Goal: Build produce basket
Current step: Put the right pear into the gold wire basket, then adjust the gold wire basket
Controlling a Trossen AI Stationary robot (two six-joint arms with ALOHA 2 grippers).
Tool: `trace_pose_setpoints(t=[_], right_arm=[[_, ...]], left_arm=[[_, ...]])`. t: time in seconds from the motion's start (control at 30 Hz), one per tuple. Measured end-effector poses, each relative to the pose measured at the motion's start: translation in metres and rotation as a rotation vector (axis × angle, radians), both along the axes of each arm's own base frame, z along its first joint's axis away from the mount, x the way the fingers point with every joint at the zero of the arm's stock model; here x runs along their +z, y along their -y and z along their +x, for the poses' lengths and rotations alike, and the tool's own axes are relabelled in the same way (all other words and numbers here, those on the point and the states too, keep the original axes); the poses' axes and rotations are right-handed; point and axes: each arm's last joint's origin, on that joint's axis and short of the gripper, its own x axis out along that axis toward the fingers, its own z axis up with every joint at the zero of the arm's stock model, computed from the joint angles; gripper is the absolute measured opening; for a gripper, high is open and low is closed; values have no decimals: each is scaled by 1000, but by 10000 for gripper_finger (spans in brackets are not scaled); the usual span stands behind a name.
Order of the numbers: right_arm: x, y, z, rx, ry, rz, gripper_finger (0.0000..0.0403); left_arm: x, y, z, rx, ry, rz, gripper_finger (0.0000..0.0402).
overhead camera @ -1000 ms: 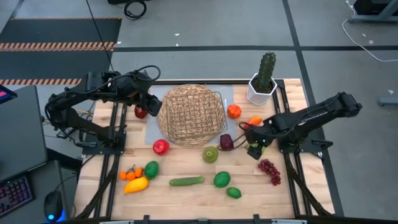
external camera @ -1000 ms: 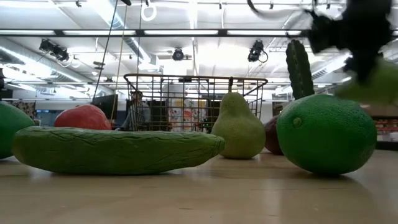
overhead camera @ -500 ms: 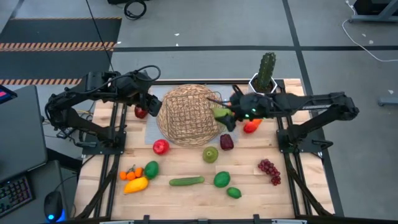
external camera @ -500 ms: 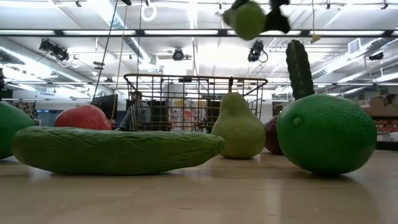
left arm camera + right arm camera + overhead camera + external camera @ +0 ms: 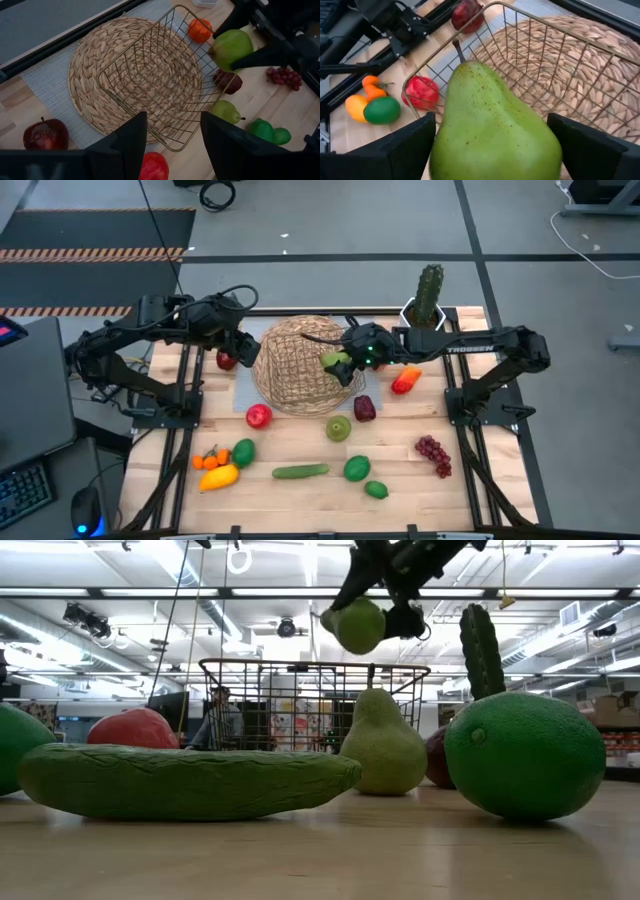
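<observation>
The right gripper is letting go of a green pear still between its fingers above the near rim of the basket, which sits on a woven mat toward the far middle of the table. The basket looks empty, so the job appears barely begun, with this pear likely the first piece to go in. The left gripper waits beside the basket's left edge with its fingers apart, over a dark red apple. Nearly everything else lies outside: a red apple, a second pear and a dark plum just in front of the basket, a cucumber and two limes nearer the front edge, purple grapes to the right, and a mango with small oranges at front left. A potted cactus stands at the far right corner, close behind the right arm's reach.
</observation>
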Motion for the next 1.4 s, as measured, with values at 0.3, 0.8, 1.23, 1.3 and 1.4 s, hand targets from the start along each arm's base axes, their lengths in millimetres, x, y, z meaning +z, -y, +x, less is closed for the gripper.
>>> trace_pose_setpoints(t=[0.3,0.8,1.23,1.3,1.4], right_arm=[[-3,17,-1,-30,-7,-4,399],[6,32,-78,-184,-397,55,384],[-40,17,-74,-167,-576,194,348],[-43,12,-70,-152,-568,227,348],[-45,0,-66,-112,-567,267,348]], left_arm=[[-6,-1,10,6,-36,-2,194],[-41,-9,43,89,-267,-86,195],[-43,-6,50,60,-242,-113,194],[-43,-5,51,48,-241,-123,194],[-43,-1,51,31,-241,-129,194]])
